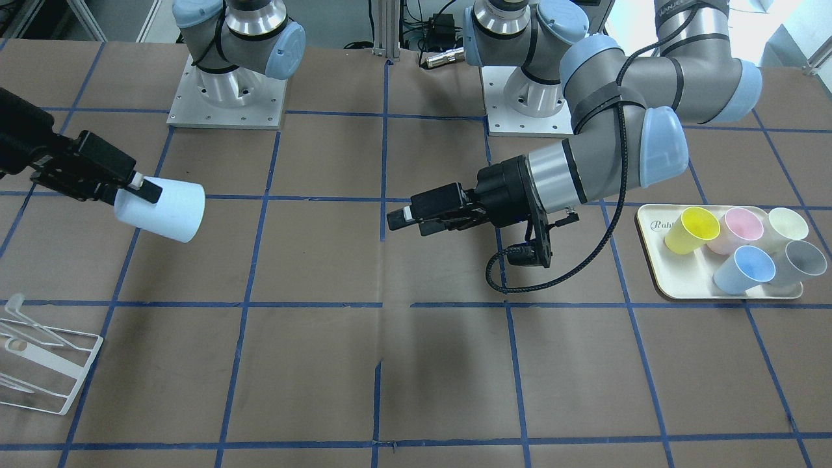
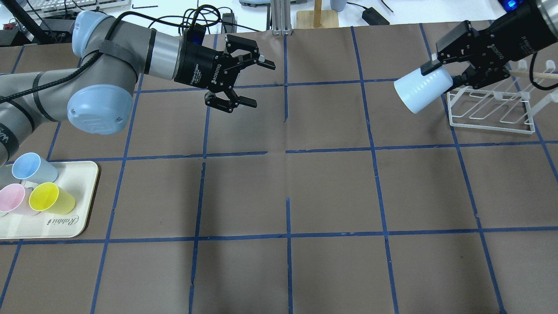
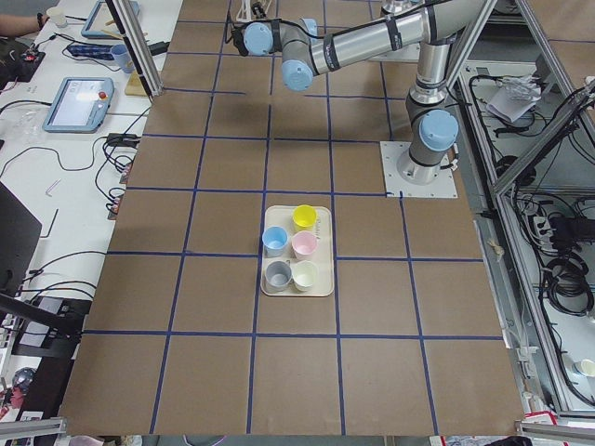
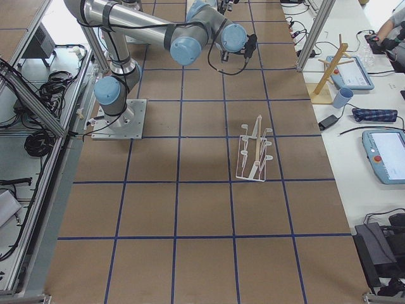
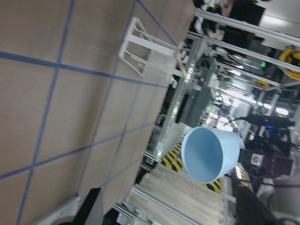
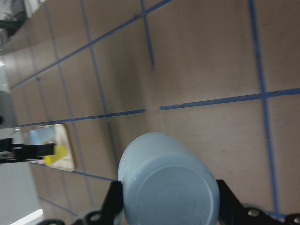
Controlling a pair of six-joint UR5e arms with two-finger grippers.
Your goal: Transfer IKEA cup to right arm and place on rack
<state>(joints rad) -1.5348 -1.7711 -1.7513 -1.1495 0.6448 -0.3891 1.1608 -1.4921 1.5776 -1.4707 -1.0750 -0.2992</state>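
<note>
Matt plastic, grey metal and brown paper on a robot desk.
The desk is covered in dull brown paper crossed by blue tape. The IKEA cup is pale matt plastic, faintly ridged. The rack is smooth white coated wire. The left pincer and right pincer are matt black. The left arm is satin grey metal with glossy blue caps.

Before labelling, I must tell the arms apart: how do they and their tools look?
Both the left arm and the right arm are silver-grey tubes with light-blue joint caps. The left one carries black straps and a braided black cable. The left tool and right tool are black, two-fingered, with white lettering; a blue light glows behind the right one.
</note>
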